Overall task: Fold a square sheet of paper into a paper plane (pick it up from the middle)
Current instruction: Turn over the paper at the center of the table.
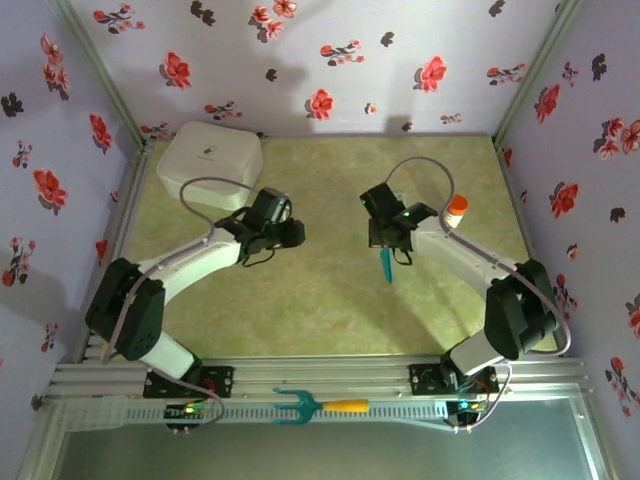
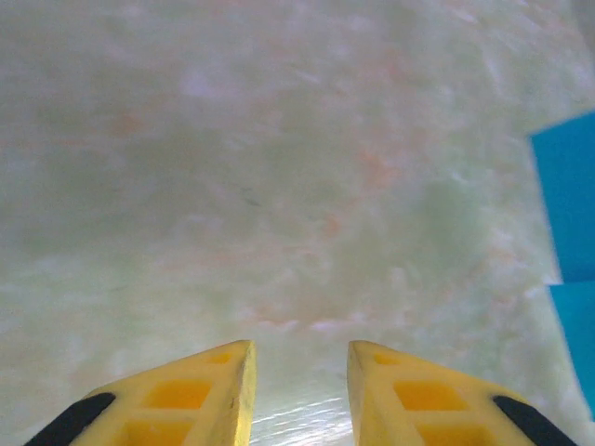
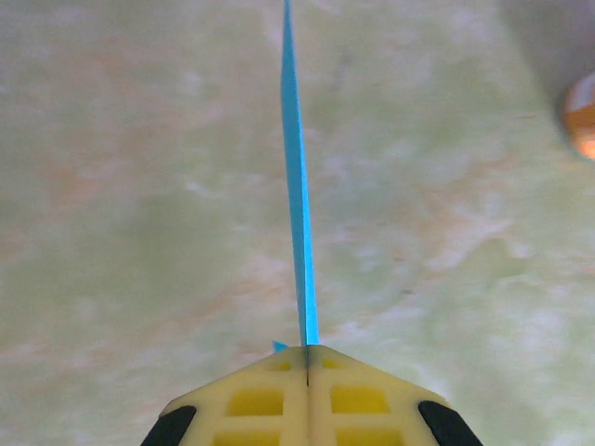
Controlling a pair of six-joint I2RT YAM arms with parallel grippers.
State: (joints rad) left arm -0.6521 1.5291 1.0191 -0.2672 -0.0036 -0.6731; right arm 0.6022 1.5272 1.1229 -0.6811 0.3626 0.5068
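Note:
The teal-blue paper is folded into a narrow paper plane (image 1: 386,263) that hangs edge-on below my right gripper (image 1: 385,240). From the right wrist camera it is a thin blue blade (image 3: 297,186) running straight out from the yellow fingertips, and my right gripper (image 3: 307,351) is shut on its near end. My left gripper (image 1: 290,232) hovers over the mat at centre left, apart from the plane. Its yellow fingers (image 2: 214,395) stand open with bare mat between them (image 2: 299,358). Blue paper (image 2: 569,214) shows at the right edge of the left wrist view.
A white lidded box (image 1: 209,164) sits at the back left of the green mat (image 1: 320,310). An orange-and-white bottle (image 1: 456,210) stands at the right, behind the right arm. A teal fork-shaped tool with a yellow handle (image 1: 318,406) lies on the front rail. Flowered walls enclose the workspace.

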